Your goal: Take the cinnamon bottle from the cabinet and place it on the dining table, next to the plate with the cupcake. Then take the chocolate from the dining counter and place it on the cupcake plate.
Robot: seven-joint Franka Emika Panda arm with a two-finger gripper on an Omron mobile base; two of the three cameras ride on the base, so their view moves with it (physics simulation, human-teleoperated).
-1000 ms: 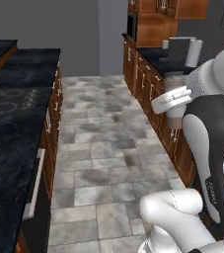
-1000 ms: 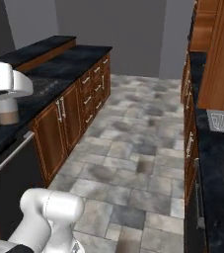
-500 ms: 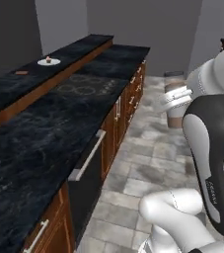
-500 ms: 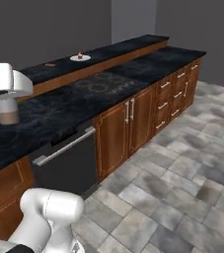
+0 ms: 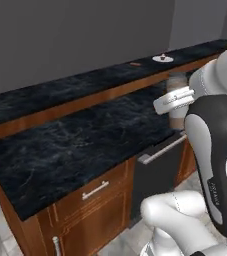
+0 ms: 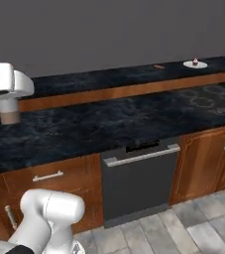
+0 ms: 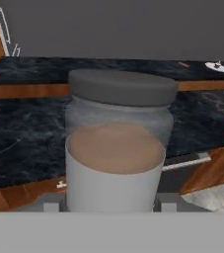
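Already out of the cabinet, the cinnamon bottle (image 7: 117,143) sat clamped in the gripper (image 7: 108,205), carried above the near table (image 5: 85,145); far right, the cupcake plate (image 6: 195,64) waited; the chocolate (image 6: 158,66) lay untouched beside it.

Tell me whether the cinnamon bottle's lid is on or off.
On. The dark grey lid sits flat atop the cinnamon bottle, closing it above the brown powder.

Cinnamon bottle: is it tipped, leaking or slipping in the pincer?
Nothing stands out. The cinnamon bottle sits upright in the pincer with its grey lid on, and no powder shows outside it.
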